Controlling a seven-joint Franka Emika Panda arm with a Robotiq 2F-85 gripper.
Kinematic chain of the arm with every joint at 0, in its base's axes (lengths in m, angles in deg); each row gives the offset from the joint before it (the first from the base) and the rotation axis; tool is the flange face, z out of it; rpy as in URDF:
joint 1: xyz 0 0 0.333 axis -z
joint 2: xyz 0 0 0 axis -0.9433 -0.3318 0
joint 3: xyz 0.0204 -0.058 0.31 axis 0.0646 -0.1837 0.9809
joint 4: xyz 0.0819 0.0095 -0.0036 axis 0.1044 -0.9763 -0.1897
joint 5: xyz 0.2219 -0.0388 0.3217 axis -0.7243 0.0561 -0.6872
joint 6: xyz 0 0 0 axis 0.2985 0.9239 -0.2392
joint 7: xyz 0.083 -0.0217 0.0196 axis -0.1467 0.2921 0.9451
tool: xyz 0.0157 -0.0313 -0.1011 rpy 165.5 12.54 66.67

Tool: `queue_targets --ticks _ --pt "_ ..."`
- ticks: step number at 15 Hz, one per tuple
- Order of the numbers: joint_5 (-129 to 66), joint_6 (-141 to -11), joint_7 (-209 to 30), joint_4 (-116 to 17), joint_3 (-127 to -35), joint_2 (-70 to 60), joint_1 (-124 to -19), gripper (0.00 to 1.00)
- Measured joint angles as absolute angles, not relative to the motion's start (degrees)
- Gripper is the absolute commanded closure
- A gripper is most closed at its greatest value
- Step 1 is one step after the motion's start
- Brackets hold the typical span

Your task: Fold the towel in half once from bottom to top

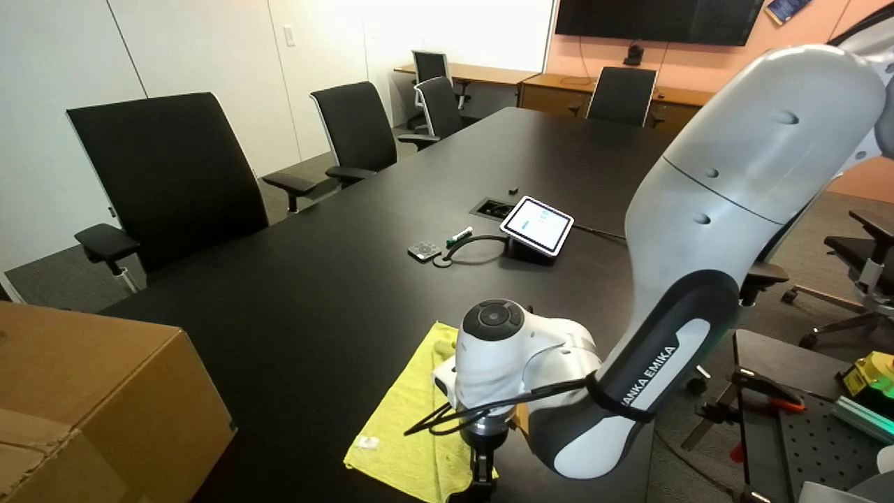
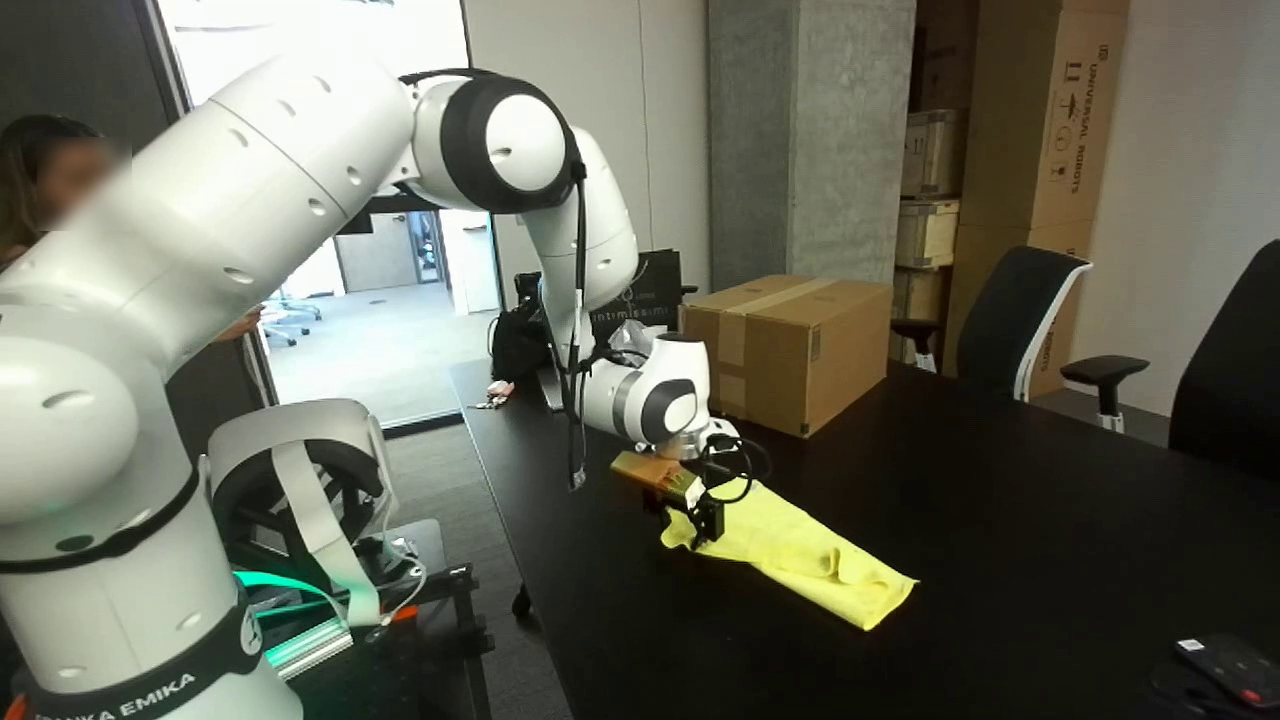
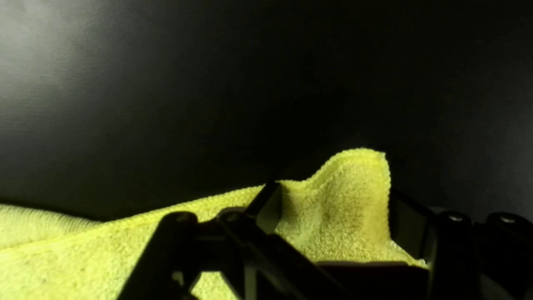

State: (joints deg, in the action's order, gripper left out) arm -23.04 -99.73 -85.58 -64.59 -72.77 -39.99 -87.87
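Note:
The yellow-green towel (image 1: 401, 419) lies on the dark table as a long strip, with overlapping layers and small wrinkles at one end in an exterior view (image 2: 800, 550). A white tag shows near one corner. My gripper (image 2: 710, 525) is low over the opposite end of the towel; it also shows at the bottom of an exterior view (image 1: 480, 482). In the wrist view my gripper (image 3: 339, 208) has its fingers wide apart, with a raised corner of the towel (image 3: 349, 196) bulging up between them. The arm hides part of the towel.
A brown cardboard box (image 1: 140, 405) stands on the table near the towel, also in an exterior view (image 2: 800, 350). A tablet (image 1: 538, 225), a marker (image 1: 459, 236) and a small grey pad (image 1: 424, 251) lie farther along. A remote (image 2: 1235, 670) lies near the table's edge. Chairs line the table.

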Motion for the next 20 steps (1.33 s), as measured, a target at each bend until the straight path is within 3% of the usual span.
queue_targets --ticks 4,20 --pt "-23.0 -98.3 -85.6 -64.6 -73.4 -39.2 -88.4 0.99" --pt "-17.5 -98.5 -89.2 -63.0 -80.2 -34.0 -95.8 0.97"
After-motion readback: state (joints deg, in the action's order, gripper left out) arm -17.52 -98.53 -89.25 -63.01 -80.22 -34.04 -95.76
